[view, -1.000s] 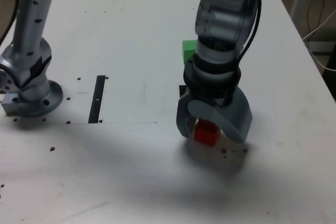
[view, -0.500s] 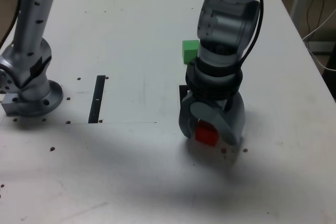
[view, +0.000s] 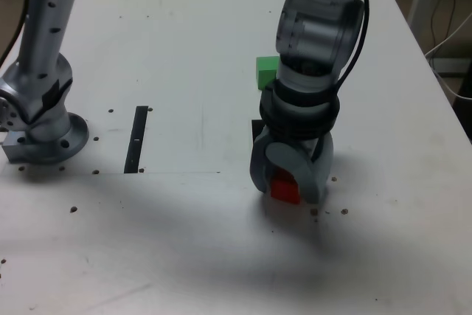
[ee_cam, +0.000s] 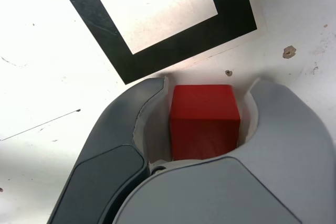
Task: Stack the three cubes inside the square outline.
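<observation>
The claw [ee_cam: 205, 108] squeezes the red cube [ee_cam: 205, 121] near the square outline [ee_cam: 157, 11], at its 6 o'clock; a crooked hold could let it slip.

Silver-grey jointed arm [view: 313, 27] with black cable; curved grey gripper [view: 289, 176]; round bolted base [view: 48, 138].

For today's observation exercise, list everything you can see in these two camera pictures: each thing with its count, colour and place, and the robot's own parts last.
Red cube: one, red, on the table between the gripper's jaws, just outside the square outline.
Green cube: one, green, behind the arm in the exterior view, partly hidden.
Square outline: one, black frame with white centre, flat on the table beside the red cube.
Black strip: one, black, toward the exterior view's left.
Table: one, white, speckled with small marks.
Arm base: one, silver, at the exterior view's left.
Gripper: one, grey, jaws closed around the red cube.
</observation>
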Tool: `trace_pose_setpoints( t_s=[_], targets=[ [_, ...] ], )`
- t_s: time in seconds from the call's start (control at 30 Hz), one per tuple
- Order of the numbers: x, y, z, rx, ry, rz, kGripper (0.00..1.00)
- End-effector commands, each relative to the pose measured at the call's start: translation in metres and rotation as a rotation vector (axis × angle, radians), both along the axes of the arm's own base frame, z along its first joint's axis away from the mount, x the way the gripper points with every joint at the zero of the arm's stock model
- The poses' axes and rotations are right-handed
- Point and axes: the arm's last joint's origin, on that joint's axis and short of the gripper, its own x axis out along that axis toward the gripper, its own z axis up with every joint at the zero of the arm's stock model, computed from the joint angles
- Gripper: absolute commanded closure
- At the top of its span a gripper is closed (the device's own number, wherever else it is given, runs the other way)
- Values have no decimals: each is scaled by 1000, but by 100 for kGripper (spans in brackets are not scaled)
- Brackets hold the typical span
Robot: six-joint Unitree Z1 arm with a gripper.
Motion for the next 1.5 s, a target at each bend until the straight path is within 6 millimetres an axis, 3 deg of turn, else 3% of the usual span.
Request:
trace_pose_setpoints(
  t_s=[0.0, 0.33, 0.57, 0.87, 1.47],
  targets=[
    [-2, 1, 4, -1, -4, 0, 70],
    [-20, 12, 28, -3, -31, 75, 70],
    [-28, 48, 37, -30, -32, 232, 70],
    [-26, 90, 34, -32, -44, 360, 70],
    [-14, 106, 11, -51, -25, 413, 70]
  ],
)
